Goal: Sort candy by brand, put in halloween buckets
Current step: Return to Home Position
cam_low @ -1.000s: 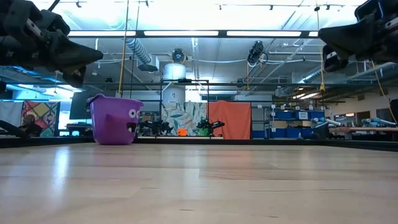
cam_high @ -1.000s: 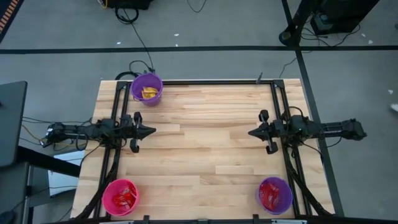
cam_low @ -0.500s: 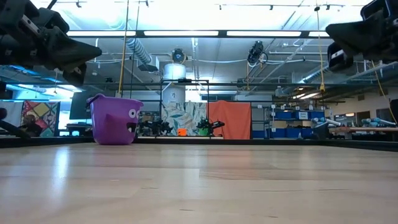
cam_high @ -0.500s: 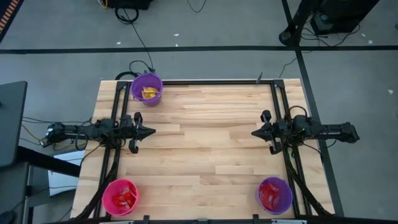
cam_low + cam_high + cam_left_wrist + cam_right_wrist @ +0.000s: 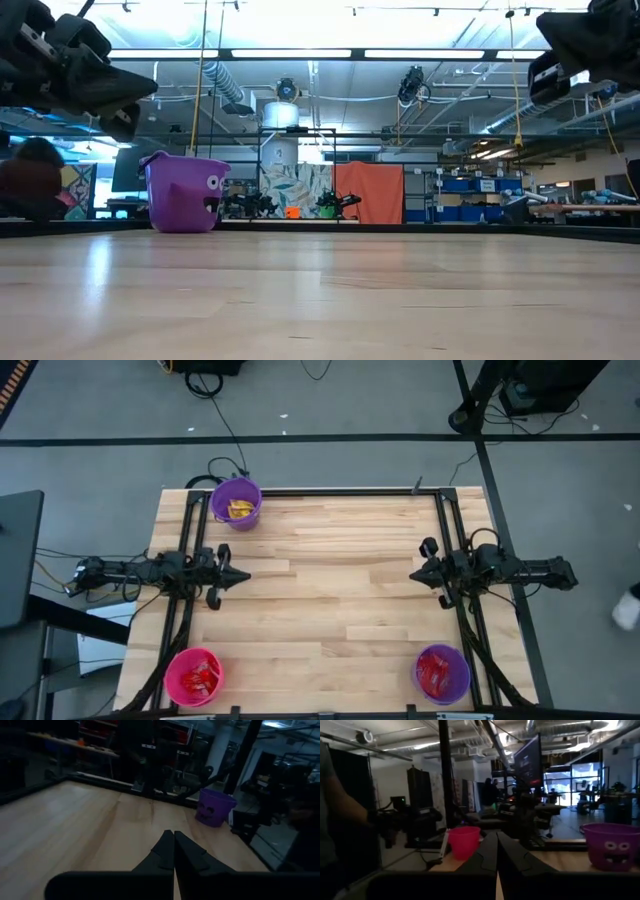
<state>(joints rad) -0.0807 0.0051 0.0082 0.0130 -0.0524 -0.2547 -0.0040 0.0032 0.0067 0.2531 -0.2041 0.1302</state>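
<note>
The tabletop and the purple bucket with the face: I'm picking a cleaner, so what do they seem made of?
The tabletop looks like pale wood strips joined edge to edge, seams and grain showing, with a soft sheen. The purple bucket looks like smooth moulded plastic, slightly glossy, though that is not certain.

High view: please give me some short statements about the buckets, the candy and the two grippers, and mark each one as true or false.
1. The pink bucket holds red candy. True.
2. The purple bucket at the top-left corner of the table holds mauve packets. False: it holds yellow candy.
3. The left gripper is shut. True.
4. The right gripper grips a red bar. False: it is shut on nothing, over the table's right part.
5. Both purple buckets stand on the left side. False: the second purple bucket stands at the bottom-right corner.
</note>
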